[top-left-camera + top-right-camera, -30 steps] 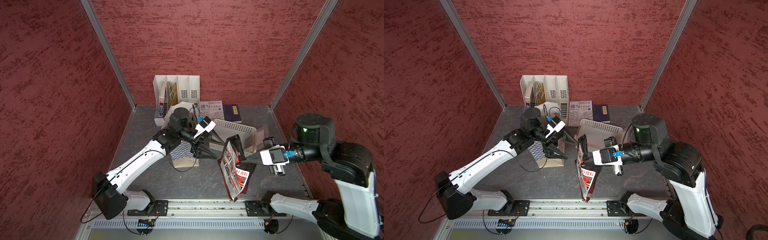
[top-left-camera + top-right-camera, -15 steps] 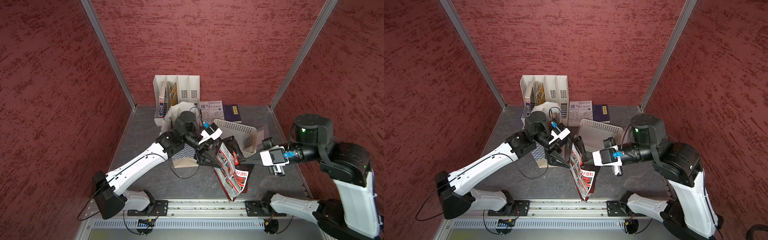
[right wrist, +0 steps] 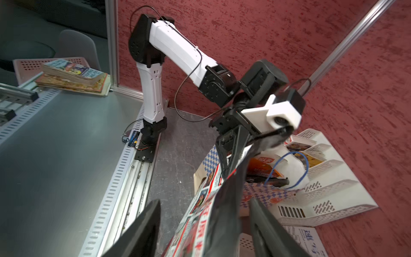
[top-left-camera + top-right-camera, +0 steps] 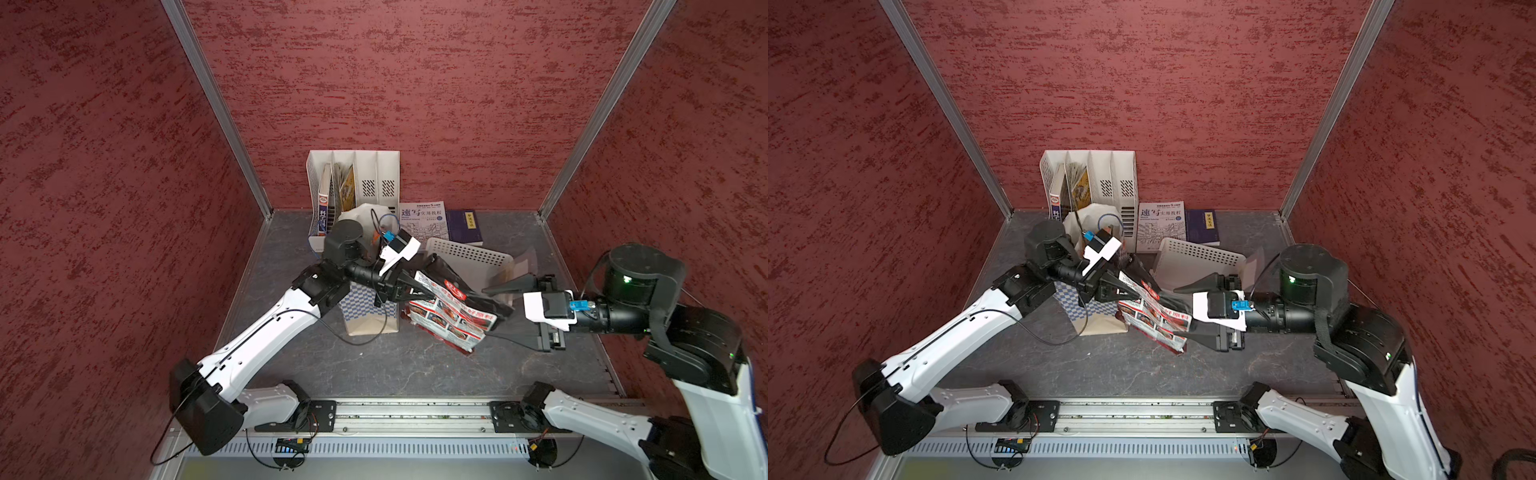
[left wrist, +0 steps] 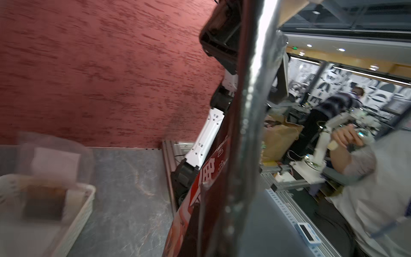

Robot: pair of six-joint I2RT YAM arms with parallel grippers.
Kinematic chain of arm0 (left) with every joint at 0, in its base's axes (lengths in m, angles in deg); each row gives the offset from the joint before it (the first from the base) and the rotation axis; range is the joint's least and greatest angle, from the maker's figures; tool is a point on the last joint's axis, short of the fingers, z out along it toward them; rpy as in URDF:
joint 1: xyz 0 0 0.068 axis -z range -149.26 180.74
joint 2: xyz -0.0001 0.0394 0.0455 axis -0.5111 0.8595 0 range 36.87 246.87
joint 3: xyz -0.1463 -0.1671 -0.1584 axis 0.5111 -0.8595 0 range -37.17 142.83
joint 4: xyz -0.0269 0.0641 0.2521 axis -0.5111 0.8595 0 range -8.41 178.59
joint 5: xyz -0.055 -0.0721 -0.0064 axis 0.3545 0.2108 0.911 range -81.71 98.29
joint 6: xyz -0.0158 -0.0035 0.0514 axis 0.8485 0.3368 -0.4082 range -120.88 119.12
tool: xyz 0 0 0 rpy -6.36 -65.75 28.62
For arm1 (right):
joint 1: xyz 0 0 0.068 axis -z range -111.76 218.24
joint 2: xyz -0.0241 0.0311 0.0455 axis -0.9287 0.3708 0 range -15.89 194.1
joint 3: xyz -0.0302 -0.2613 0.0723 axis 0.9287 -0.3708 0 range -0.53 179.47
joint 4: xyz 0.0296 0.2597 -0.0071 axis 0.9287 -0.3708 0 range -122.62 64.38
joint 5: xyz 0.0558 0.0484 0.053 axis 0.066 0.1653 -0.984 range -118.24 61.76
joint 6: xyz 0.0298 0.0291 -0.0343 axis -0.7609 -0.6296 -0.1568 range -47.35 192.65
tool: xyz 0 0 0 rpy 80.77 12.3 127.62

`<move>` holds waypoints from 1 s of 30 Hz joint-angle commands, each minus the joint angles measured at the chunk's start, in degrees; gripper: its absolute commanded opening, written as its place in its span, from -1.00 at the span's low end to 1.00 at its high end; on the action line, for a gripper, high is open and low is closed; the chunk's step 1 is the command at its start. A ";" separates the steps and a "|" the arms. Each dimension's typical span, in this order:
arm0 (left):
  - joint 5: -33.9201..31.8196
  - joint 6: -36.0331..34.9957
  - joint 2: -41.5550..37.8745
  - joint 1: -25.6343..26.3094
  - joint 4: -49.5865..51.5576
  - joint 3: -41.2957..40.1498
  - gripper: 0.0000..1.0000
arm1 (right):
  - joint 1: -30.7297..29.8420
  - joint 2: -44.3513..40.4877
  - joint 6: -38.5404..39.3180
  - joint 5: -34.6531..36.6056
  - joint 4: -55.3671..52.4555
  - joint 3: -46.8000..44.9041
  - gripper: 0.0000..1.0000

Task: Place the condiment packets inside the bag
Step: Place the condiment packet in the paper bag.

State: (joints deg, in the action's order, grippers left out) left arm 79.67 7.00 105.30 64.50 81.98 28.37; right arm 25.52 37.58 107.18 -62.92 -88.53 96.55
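Left gripper [image 4: 1128,293]: clamped on the left edge of the condiment packet [image 4: 1156,318].
Condiment packet: red and black, food photos printed; held tilted, just right of the bag [image 4: 1074,306].
Right gripper [image 4: 1180,308]: jaws spread wide, one finger on either side of the packet's right end.
Bag: checkered, stood upright near the file holder [image 4: 1100,178].
Basket [image 4: 1200,257]: white, perforated, seen beyond the packet.

One bag [image 4: 358,302], one basket [image 4: 465,253], one file holder [image 4: 386,166], two loose books [image 4: 422,220], one lifted packet [image 4: 449,309]
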 commanded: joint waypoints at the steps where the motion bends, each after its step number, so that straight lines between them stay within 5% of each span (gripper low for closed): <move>1: -7.00 3.63 -7.11 -2.38 -6.49 -1.45 -1.00 | -0.52 -1.15 -8.71 8.41 7.59 -4.37 0.76; 7: -13.53 1.15 -11.97 -3.35 -3.06 -1.85 -1.00 | -0.52 6.15 -12.54 2.64 11.46 -9.01 0.97; 13: -16.68 -2.09 -13.61 -3.52 4.13 -0.47 -1.00 | -0.50 11.12 -14.42 -4.31 18.26 -7.27 0.72; 16: -21.20 -4.33 -14.52 -3.57 8.56 0.29 -1.00 | -0.52 11.04 -14.85 -7.72 20.75 -7.42 0.40; 22: -30.01 -3.94 -18.37 -4.15 7.29 -1.15 -1.00 | -0.52 13.26 -15.04 -11.88 22.53 -6.87 -0.90; 26: -33.96 -2.31 -21.39 -5.20 5.26 -3.11 -1.00 | -0.52 15.63 -15.26 -11.09 23.51 -5.83 -1.00; 27: -35.14 -2.24 -22.33 -5.46 5.42 -3.51 -0.94 | -0.47 16.02 -15.55 -10.56 23.94 -5.46 -1.00; 29: -38.93 -2.80 -23.60 -5.85 8.30 -3.42 -0.23 | -0.52 17.04 -16.32 -8.82 25.76 -4.25 -1.00; 30: -41.85 -3.43 -24.41 -6.03 10.72 -3.09 -0.12 | -0.48 17.45 -16.67 -7.54 26.81 -3.56 -1.00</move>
State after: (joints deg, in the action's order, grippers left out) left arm 46.82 3.79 83.24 59.27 91.94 24.65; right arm 25.47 54.23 92.09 -71.33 -64.86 90.14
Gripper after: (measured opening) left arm 0.398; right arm 0.054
